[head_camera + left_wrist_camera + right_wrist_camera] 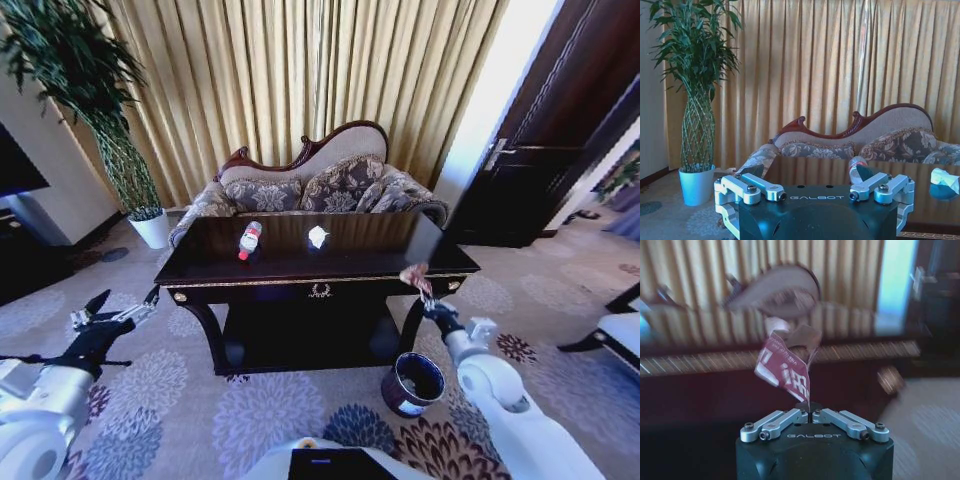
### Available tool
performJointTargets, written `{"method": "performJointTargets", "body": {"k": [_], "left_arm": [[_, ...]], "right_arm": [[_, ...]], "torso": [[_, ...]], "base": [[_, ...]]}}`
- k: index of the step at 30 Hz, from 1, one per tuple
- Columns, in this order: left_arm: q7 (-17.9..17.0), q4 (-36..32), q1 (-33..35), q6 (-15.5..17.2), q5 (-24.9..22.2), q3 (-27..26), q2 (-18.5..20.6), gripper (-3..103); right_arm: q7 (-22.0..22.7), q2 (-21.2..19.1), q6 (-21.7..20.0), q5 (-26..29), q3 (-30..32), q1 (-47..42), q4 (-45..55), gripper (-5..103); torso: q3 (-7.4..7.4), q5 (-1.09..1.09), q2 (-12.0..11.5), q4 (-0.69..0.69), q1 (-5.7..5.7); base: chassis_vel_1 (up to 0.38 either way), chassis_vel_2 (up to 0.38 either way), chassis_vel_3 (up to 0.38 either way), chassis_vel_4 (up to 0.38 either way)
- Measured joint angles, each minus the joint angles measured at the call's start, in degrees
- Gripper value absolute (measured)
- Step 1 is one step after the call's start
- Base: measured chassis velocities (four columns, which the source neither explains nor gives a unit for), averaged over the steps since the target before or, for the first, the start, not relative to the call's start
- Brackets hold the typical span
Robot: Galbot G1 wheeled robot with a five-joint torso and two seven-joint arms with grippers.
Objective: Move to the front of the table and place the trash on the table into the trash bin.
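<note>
Right gripper [810,412]: fingers clenched on wrapper [787,367], at bench [300,262] right front corner, above trash bin [412,384]; left gripper [815,192]: fingers released, off left end

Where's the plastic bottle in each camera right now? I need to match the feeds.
Head view: the bottle lies on the table, left of the paper wad.
Left wrist view: bottle just above the left gripper.
Right wrist view: not visible.
Shared landmark: the sofa.
</note>
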Motion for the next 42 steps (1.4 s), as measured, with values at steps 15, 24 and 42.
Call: {"method": "performJointTargets", "body": {"k": [15, 24, 42], "left_arm": [[0.59, 0.00, -0.98, -0.22, 0.00, 1.00, -0.55, 100], [1.37, 0.00, -1.18, -0.39, 0.02, 1.20, -0.91, 100], [1.15, 0.00, -0.73, -1.93, -0.13, 0.85, -1.33, 100]], "right_arm": [[-2.74, 2.27, 5.68, -7.17, -5.81, 5.72, -28.26, 0], [-4.70, 4.01, 7.99, -13.71, -7.57, 11.00, -41.94, 0], [-6.05, 5.84, 7.93, -16.70, -6.06, 12.71, -45.78, 49]], "torso": [[0.00, -0.01, 0.01, 0.01, -0.02], [0.00, -0.02, 0.01, 0.01, -0.01], [0.00, -0.01, 0.01, 0.01, -0.01]], "base": [[0.000, 0.000, 0.000, 0.000], [0.000, 0.000, 0.000, 0.000], [0.000, 0.000, 0.000, 0.000]]}}
